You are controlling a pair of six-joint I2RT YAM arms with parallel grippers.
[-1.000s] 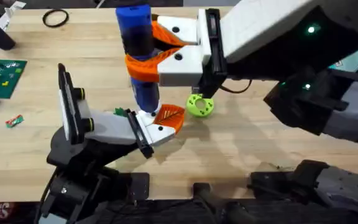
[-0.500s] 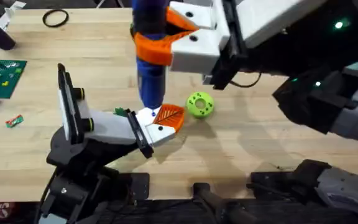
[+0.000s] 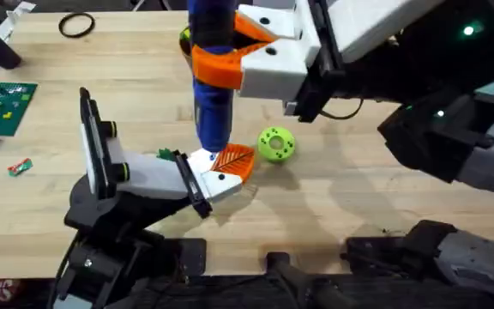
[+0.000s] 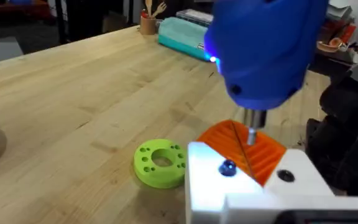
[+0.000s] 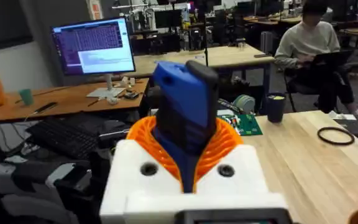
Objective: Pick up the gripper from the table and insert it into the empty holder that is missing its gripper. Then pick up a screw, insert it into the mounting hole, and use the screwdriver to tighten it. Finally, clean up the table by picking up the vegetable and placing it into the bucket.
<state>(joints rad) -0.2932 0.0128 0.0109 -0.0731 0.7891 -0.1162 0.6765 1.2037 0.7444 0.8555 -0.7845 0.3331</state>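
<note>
Screwdriver stands upright in the right claw, whose orange pads clamp its blue body. Its thin metal tip comes down onto the holder, the white bracket at the end of the left arm, near the desk's middle. In the left wrist view the tip sits just above the ribbed orange gripper, which is seated in the holder beside a small blue screw head; exact contact between tip and screw is hard to make out. The screwdriver's upper end is cut off at the overhead view's top edge. Whether the left claw is wide or narrow, I cannot tell. 1 green ring with small holes lies on the desk just beside the gripper, apart from it.
</note>
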